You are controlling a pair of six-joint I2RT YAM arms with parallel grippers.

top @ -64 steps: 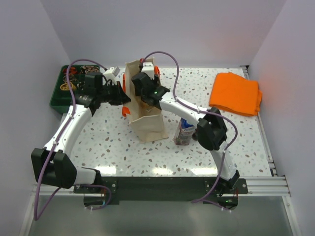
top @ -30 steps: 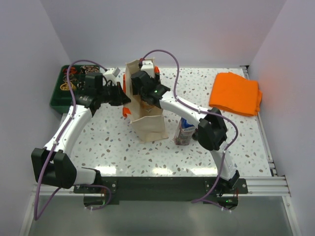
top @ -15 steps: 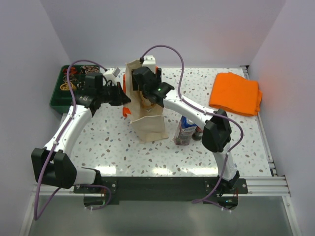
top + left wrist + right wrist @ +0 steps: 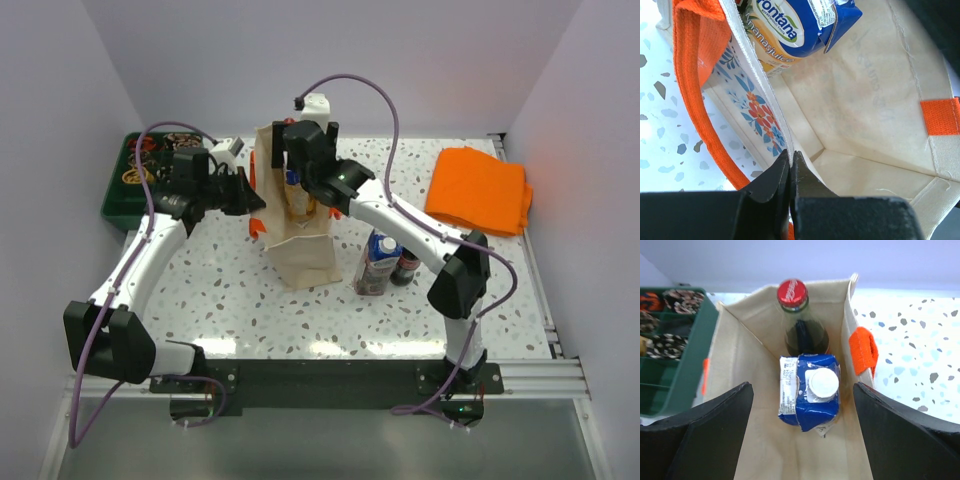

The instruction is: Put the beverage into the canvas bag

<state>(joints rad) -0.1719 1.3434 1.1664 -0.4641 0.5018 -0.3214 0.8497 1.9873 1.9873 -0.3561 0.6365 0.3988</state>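
The beige canvas bag [image 4: 300, 250] stands upright mid-table, mouth open. My left gripper [image 4: 254, 197] is shut on the bag's left rim; in the left wrist view the jaws [image 4: 790, 161] pinch the flowered wall [image 4: 757, 107] beside the orange handle [image 4: 695, 75]. My right gripper [image 4: 299, 182] hangs open and empty above the bag's mouth [image 4: 801, 440]. Inside the bag stand a blue juice carton [image 4: 810, 390] with a white cap and a cola bottle [image 4: 799, 327] with a red cap. The carton also shows in the left wrist view [image 4: 795, 25].
A second blue carton [image 4: 378, 262] and a small dark bottle [image 4: 408, 266] stand on the table right of the bag. A green tray [image 4: 118, 205] of items sits at the back left. A folded orange cloth [image 4: 480, 190] lies at the back right.
My right gripper has risen out of the bag, open, leaving the blue carton inside. The right arm has lifted, uncovering the dark bottle on the table. The left gripper has not moved.
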